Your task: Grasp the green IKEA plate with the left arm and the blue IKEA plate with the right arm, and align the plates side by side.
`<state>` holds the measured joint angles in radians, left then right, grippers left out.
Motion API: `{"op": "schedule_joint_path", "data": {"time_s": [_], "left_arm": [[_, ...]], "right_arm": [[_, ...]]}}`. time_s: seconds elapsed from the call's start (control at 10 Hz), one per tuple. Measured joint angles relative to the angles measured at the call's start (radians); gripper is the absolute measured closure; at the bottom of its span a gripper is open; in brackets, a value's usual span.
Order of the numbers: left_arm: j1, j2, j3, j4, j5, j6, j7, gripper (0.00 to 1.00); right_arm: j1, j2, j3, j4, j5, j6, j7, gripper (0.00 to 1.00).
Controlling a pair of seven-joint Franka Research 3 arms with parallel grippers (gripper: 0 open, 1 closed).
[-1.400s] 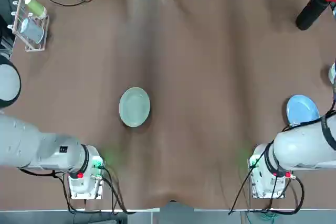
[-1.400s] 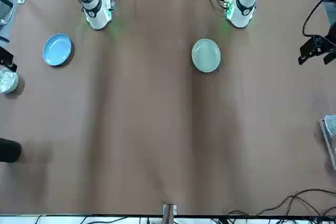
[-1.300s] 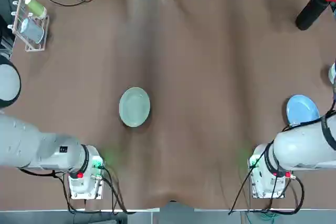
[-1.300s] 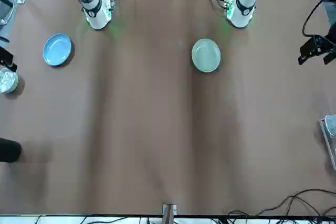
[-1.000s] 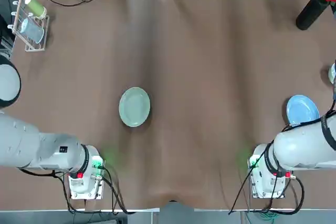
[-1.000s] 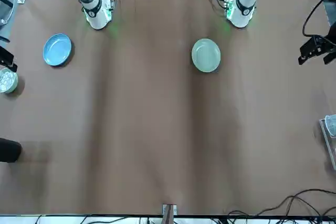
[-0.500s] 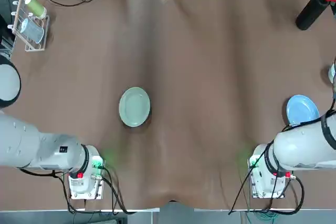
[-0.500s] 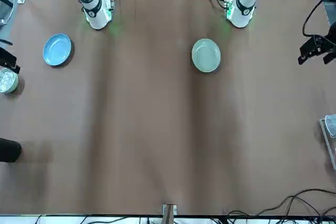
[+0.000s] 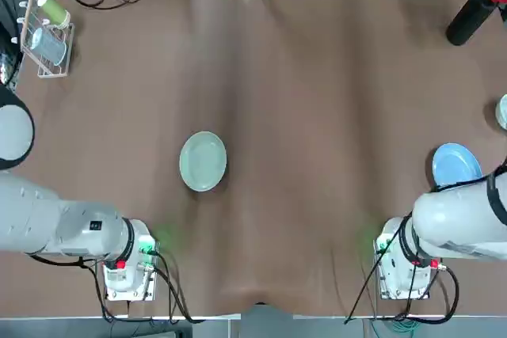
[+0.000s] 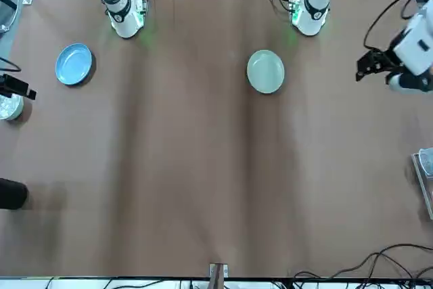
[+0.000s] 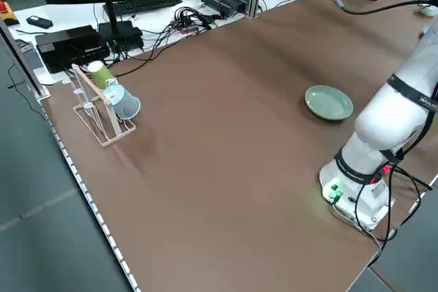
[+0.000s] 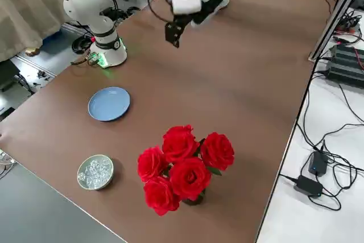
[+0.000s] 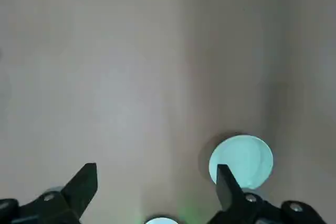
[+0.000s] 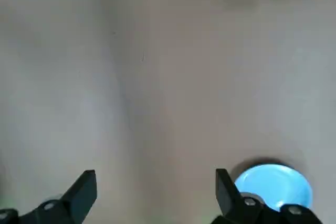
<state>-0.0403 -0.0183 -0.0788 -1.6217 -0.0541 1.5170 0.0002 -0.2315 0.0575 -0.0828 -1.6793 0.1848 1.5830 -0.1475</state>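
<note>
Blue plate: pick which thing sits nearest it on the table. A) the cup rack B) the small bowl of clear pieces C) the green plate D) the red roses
B: in the right side view the small bowl of clear pieces lies just past the blue plate, closer than the roses; the green plate is far across the table.

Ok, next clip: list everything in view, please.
table: one, brown.
green plate: one, pale green, near left arm's base.
blue plate: one, light blue, right edge.
cup rack: one, green and blue cups, far left corner.
roses: one bunch, red, far right corner.
bowl: one, small, right edge.
left pincer: one, black, open, raised, left side.
right pincer: one, black, open, raised, right side.
</note>
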Motion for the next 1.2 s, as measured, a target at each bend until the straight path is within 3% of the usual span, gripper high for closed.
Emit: {"op": "schedule_joint_path", "data": {"time_s": [0.2,0.4,0.6,0.9,1.2], "left_arm": [[0.0,-0.014,-0.06,-0.065,-0.013,0.012,-0.003,0.0],[0.0,-0.049,-0.135,-0.19,-0.047,0.069,-0.035,0.0],[-0.002,-0.087,-0.252,-0.338,-0.052,0.183,-0.14,0.0],[-0.005,-0.123,-0.421,-0.563,-0.053,0.359,-0.238,0.0],[-0.008,-0.126,-0.525,-0.717,-0.084,0.468,-0.244,0.0]], "right_arm": [[-0.051,-0.111,-0.002,-0.252,0.02,0.137,-0.054,0.0],[-0.14,-0.19,-0.02,-0.451,0.045,0.212,-0.199,0.0],[-0.247,-0.199,-0.05,-0.56,0.058,0.247,-0.334,0.0],[-0.389,-0.187,-0.058,-0.718,0.094,0.37,-0.511,0.01],[-0.462,-0.105,-0.058,-0.82,0.145,0.459,-0.643,0.04]]}}
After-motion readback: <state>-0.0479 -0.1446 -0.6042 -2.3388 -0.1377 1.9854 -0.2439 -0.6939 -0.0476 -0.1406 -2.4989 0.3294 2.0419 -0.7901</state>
